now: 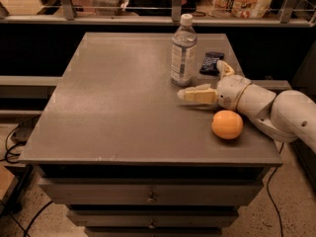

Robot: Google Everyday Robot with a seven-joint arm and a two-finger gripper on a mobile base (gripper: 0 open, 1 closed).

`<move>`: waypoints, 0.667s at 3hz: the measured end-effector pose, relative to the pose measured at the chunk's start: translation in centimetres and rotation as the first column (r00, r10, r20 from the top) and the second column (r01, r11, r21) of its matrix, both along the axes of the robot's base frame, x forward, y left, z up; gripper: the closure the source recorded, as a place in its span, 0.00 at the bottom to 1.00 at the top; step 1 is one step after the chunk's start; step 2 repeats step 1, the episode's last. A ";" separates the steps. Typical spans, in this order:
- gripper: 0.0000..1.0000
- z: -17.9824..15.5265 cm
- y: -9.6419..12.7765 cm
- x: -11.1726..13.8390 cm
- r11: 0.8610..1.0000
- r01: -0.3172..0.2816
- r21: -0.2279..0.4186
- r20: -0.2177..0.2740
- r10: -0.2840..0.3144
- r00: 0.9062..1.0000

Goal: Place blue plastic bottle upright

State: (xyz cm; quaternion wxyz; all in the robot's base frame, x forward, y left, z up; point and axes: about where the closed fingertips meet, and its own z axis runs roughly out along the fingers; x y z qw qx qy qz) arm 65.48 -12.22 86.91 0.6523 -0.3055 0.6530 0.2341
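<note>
The blue plastic bottle [183,51], clear with a white cap and a pale label, stands upright on the grey table [113,98] towards its back right. My gripper [200,79] is just right of and in front of the bottle's base, low over the table. It is open and empty: one finger [197,94] points left in front of the bottle, the other [224,68] points up to the right of it. The fingers do not touch the bottle.
An orange [227,124] lies on the table close below my wrist. A small dark blue snack wrapper [211,62] lies right of the bottle near the table's right edge. Drawers [148,196] are under the tabletop. A railing and shelves run behind.
</note>
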 end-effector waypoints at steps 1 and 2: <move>0.00 0.0 0.0 0.0 1.000 0.000 0.000 0.000 0.000 1.000; 0.00 0.0 0.0 0.0 1.000 0.000 0.000 0.000 0.000 1.000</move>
